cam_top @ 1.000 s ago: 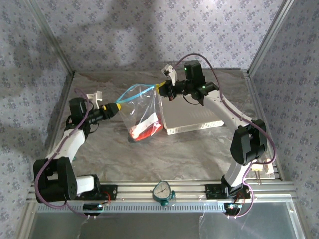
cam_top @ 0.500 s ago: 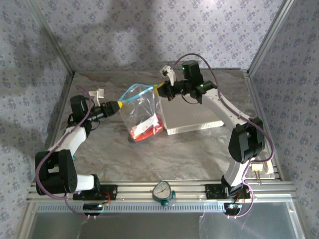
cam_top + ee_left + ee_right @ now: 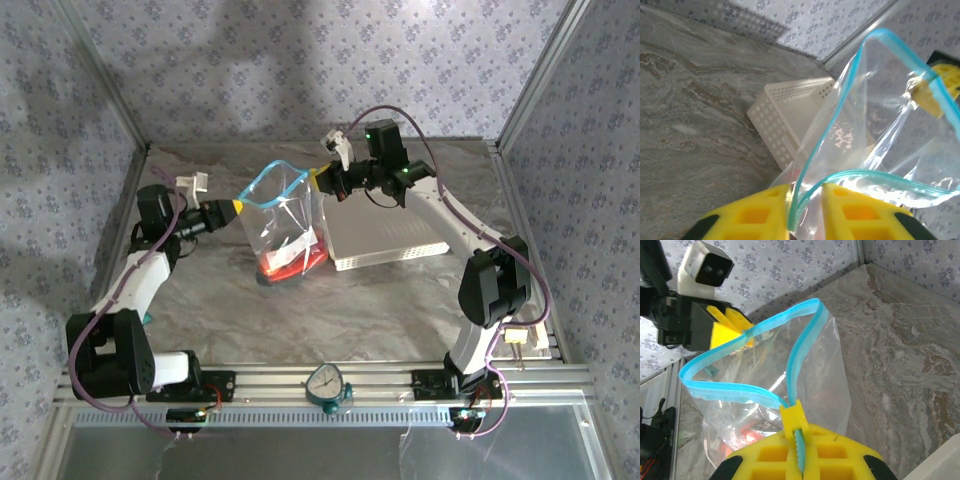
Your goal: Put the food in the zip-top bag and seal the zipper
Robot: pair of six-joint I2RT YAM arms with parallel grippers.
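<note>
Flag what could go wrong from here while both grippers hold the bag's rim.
1. The zipper gapes in a wide loop between the left gripper and the right gripper. Stretched unevenly, it may twist and seal badly.
2. The left gripper seems to pinch the strip near its fingertips. A slip could drop that corner and tip the food out of the zip-top bag.
3. The bag hangs beside the white basket and might snag.

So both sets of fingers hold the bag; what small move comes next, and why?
Probably draw the zipper taut, pulling its ends apart. The left fingers and right fingers each pinch the blue strip, but the mouth gapes in a wide loop, with red food low in the zip-top bag.
</note>
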